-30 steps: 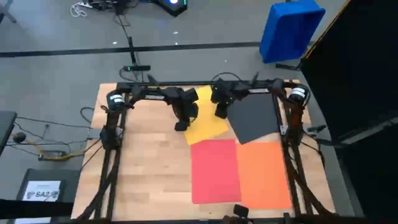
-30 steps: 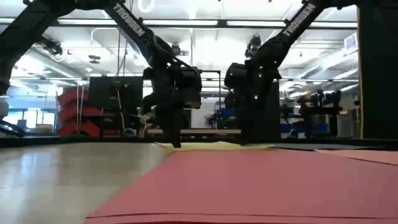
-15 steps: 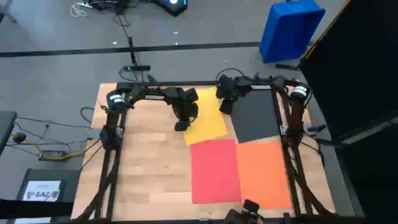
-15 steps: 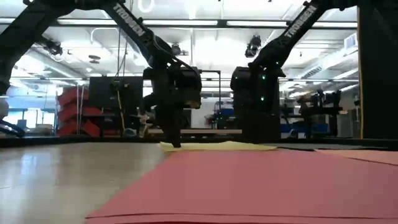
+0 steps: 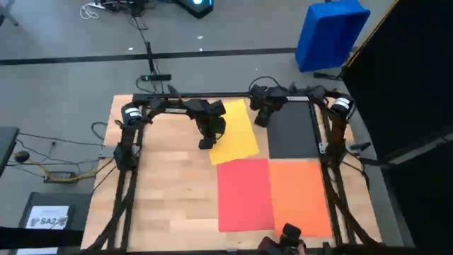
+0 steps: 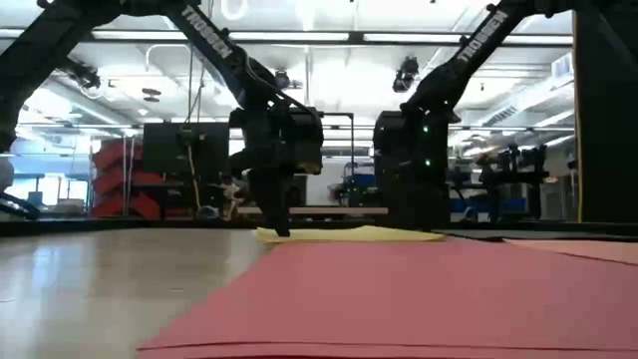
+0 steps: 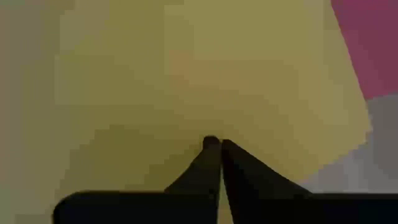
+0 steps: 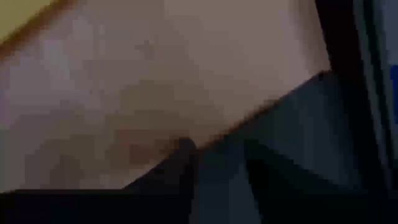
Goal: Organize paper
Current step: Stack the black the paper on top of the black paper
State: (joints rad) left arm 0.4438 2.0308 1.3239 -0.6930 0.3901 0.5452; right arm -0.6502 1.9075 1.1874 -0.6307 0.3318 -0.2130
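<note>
Four sheets of paper lie flat on the wooden table. A yellow sheet (image 5: 237,131) and a dark grey sheet (image 5: 291,131) lie at the far side. A red sheet (image 5: 244,195) and an orange sheet (image 5: 301,197) lie nearer. My left gripper (image 5: 206,144) is shut, its tips down on the yellow sheet's near left corner. My right gripper (image 5: 260,122) stands with its fingers a little apart at the dark grey sheet's left edge, near its far corner. My left gripper presses its shut fingertips (image 7: 214,144) down on the yellow sheet (image 7: 186,81), slanting steeply from above. The sheet lies flat on the table. My right gripper comes steeply from above. One fingertip (image 8: 186,148) is at the dark grey sheet's edge, and the sheet (image 8: 219,171) shows between the fingers. The sheet lies flat.
A blue bin (image 5: 331,32) stands on the floor beyond the table's far right corner. A dark box with a white label (image 5: 48,214) sits on the floor at the left. A black panel (image 5: 410,85) stands along the right side. Bare wood (image 5: 166,191) lies left of the red sheet.
My right gripper has gone toward the table's far right and turned. The dark grey sheet has swung with it from a slant to lie square with the table's edges. This uncovers the yellow sheet's right side. My left gripper has stayed pressed on the yellow sheet.
</note>
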